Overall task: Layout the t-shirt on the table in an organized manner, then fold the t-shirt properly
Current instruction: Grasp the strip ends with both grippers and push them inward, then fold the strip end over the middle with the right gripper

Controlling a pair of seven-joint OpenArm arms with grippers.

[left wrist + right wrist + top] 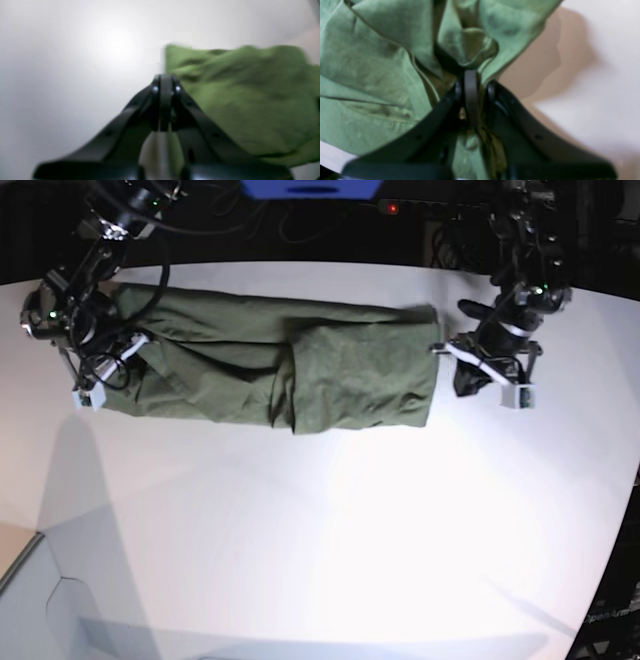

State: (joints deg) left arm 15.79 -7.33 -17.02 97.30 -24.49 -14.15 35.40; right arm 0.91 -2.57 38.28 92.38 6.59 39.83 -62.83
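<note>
On the white table [320, 550], the olive t-shirt [300, 370] lies folded into a long band toward the far edge, the right gripper [471, 75] clamped tight on bunched cloth at 1 end, the left gripper [165, 81] closed on nothing just off the other.

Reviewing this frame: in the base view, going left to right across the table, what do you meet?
Right gripper → t-shirt, a long band → left gripper off its end, all on the white table.
</note>
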